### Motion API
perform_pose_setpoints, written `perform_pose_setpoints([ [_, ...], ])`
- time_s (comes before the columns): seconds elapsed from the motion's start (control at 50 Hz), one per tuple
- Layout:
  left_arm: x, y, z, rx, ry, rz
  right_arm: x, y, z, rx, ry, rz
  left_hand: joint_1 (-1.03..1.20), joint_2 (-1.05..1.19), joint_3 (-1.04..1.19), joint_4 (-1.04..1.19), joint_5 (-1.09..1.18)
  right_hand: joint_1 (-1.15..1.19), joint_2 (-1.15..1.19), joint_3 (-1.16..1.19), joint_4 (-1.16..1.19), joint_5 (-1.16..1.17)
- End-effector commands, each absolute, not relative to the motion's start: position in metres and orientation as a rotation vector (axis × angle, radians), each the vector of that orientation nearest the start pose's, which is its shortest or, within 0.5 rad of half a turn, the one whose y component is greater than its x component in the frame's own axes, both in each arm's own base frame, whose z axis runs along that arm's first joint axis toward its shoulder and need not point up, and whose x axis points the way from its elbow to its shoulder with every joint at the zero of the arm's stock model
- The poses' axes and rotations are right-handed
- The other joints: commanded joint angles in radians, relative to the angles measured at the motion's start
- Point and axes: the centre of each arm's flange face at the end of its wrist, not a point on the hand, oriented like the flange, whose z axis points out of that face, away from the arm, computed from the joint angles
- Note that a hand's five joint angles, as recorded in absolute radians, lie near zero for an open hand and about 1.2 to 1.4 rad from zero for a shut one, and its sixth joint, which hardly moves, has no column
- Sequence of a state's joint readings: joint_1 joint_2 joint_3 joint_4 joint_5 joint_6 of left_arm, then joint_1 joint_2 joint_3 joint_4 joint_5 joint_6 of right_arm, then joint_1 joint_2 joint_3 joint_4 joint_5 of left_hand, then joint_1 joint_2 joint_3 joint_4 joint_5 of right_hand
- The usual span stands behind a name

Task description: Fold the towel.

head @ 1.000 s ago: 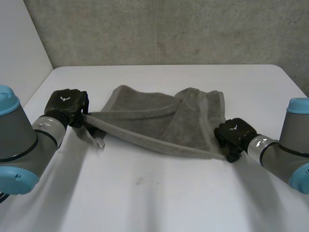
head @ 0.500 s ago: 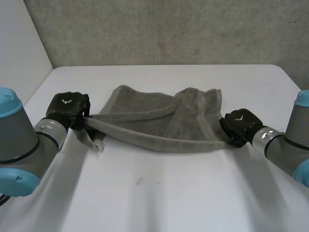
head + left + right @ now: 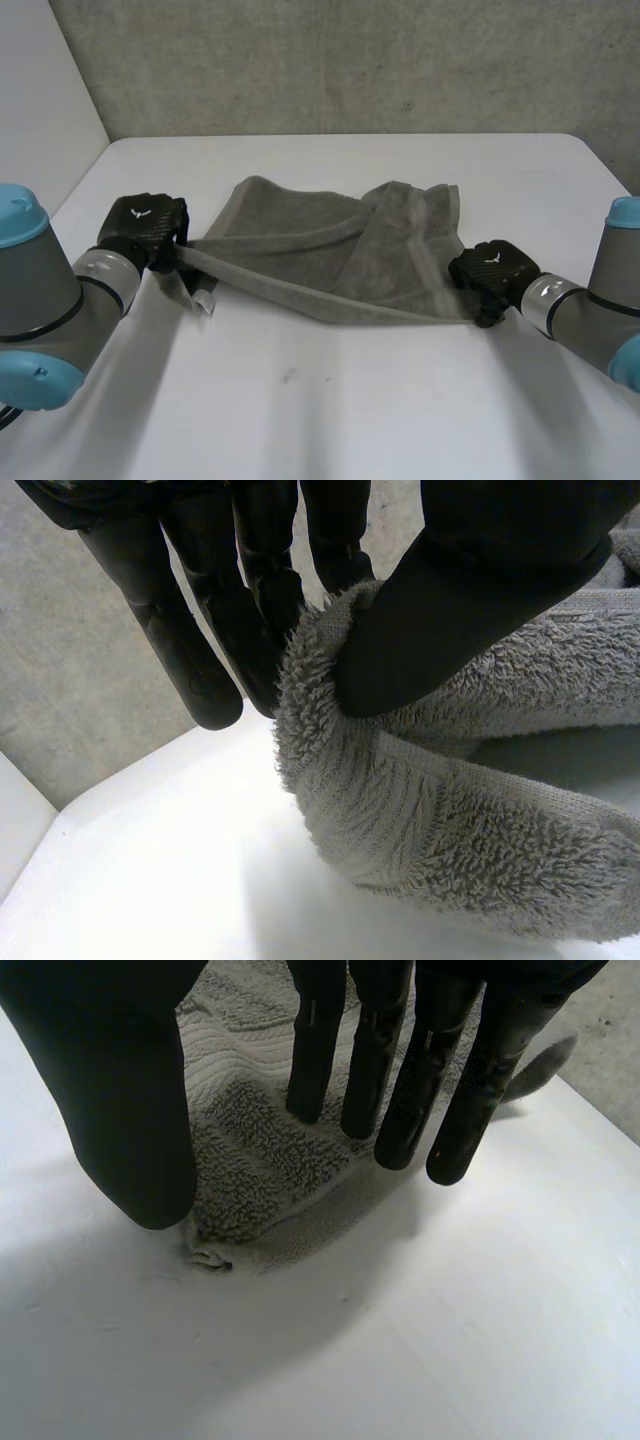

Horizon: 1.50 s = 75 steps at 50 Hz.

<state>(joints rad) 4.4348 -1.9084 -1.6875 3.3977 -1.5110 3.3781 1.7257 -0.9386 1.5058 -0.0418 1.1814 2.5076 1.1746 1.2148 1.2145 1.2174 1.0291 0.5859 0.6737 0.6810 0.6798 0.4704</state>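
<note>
**Towel** (image 3: 330,250): grey terry. It is laid rumpled and partly doubled over on the white table (image 3: 330,400), between the two hands. Its long near edge is drawn out from one hand to the other.

**Left hand** (image 3: 148,225): set at the towel's left corner. The bunched corner is pinched between the thumb (image 3: 480,600) and the fingers (image 3: 240,620).

**Right hand** (image 3: 490,272): placed at the towel's near right corner. Its fingers (image 3: 385,1070) are held straight and spread, with the thumb apart, and nothing is gripped. The corner is seen lying flat on the table beneath the palm.
</note>
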Motion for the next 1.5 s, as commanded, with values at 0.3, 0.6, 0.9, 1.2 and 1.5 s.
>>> perform_pose_setpoints([
  [0.3,-0.226,-0.295,0.183,0.691,2.398,-2.023,0.228,-0.349,0.121,-1.204,2.217,-1.691,0.222,0.182,0.182,0.179,0.193,0.283,0.195,0.188,0.189,0.224],
  [0.6,-0.226,-0.295,0.183,0.693,2.399,-2.024,0.231,-0.360,0.103,-1.213,2.228,-1.673,0.222,0.182,0.182,0.179,0.193,0.443,0.356,0.348,0.350,0.384],
  [0.9,-0.228,-0.293,0.183,0.705,2.399,-2.026,0.226,-0.358,0.167,-1.019,2.157,-1.797,0.222,0.182,0.182,0.179,0.193,0.810,0.723,0.715,0.716,0.751],
  [1.2,-0.233,-0.277,0.175,0.854,2.419,-1.884,0.207,-0.310,0.207,-1.326,2.282,-1.552,0.222,0.182,0.182,0.179,0.193,0.810,0.723,0.715,0.716,0.751],
  [1.5,-0.235,-0.273,0.126,1.083,2.411,-1.623,0.155,-0.290,0.217,-1.482,2.501,-1.271,-0.456,-0.496,-0.496,-0.499,-0.485,0.810,0.723,0.715,0.716,0.751],
])
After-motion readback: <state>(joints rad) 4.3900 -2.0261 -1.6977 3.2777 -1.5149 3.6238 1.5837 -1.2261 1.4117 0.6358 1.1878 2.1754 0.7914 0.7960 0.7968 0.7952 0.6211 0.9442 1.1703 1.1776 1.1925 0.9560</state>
